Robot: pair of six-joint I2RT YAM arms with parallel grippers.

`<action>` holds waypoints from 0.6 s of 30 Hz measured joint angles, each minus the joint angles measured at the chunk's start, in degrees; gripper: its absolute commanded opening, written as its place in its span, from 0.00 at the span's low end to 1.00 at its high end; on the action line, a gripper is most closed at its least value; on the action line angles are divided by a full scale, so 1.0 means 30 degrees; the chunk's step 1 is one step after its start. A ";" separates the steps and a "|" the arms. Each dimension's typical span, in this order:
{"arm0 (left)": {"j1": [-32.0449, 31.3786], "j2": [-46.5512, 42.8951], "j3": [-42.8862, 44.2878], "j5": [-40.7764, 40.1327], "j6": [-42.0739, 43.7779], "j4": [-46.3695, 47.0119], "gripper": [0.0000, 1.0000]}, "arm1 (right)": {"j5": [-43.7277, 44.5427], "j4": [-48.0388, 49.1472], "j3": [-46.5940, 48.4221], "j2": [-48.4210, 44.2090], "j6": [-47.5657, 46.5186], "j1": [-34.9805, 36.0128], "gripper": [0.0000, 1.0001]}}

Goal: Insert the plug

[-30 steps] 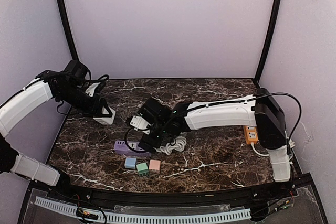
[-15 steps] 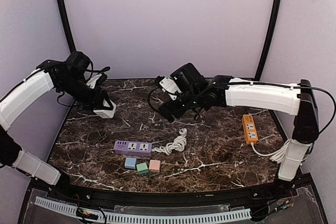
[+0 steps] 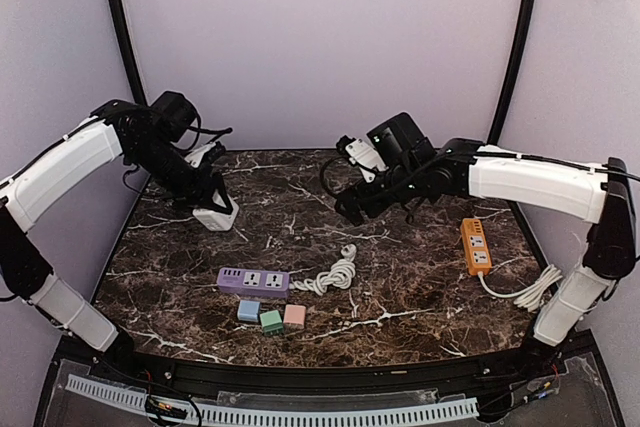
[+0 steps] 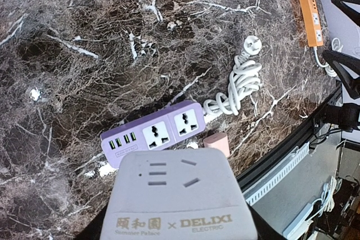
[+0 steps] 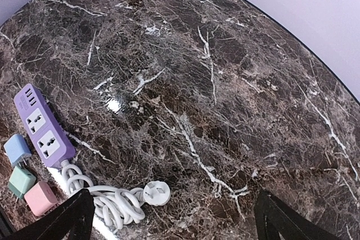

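Left gripper (image 3: 210,207) around white socket block (image 4: 177,198) — right gripper (image 5: 174,220) agape.

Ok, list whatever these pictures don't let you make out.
- Left wrist view: the white adapter fills the bottom, hiding the fingers of the left hand, the blue cube and the green cube.
- All views: the adapter's far side, so any prongs.
- Right wrist view: the bottom edge cuts off the right hand, bar its fingertips.
- Top view: the cable end of the orange strip, behind the right arm.
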 measured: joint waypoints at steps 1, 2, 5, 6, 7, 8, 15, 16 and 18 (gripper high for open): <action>-0.0182 0.0168 0.0313 -0.0007 0.0095 -0.0131 0.01 | 0.0080 -0.0029 -0.0175 -0.0153 0.0109 -0.0022 0.99; -0.0306 0.0342 0.0597 -0.0022 0.0204 -0.0299 0.01 | 0.0160 -0.0109 -0.0393 -0.0364 0.0277 -0.0036 0.99; -0.0670 0.0867 0.1086 -0.0007 0.0648 -0.0539 0.01 | 0.0182 -0.0452 -0.0954 -0.0991 0.0685 -0.0182 0.99; -0.0750 0.1020 0.1100 0.0000 0.0801 -0.0627 0.01 | 0.0168 -0.0597 -0.1100 -0.1209 0.0867 -0.0255 0.99; -0.0809 0.1158 0.1100 0.0007 0.0933 -0.0699 0.01 | 0.0138 -0.0729 -0.1195 -0.1370 0.1020 -0.0306 0.99; -0.0838 0.1282 0.1100 0.0036 0.1049 -0.0736 0.01 | 0.0029 -0.0772 -0.1282 -0.1508 0.1202 -0.0335 0.99; -0.0889 0.2718 0.1173 -0.0204 0.1814 -0.0845 0.01 | -0.0758 -0.0976 -0.2783 -0.1778 0.2827 -0.0372 0.99; -0.0889 0.2907 0.1173 -0.0313 0.1814 -0.0903 0.01 | -0.0729 -0.1129 -0.2892 -0.1727 0.3053 -0.0379 0.99; -0.0889 0.3249 0.1173 -0.0619 0.1719 -0.1027 0.01 | -0.0597 -0.1355 -0.2892 -0.1545 0.3475 -0.0379 0.99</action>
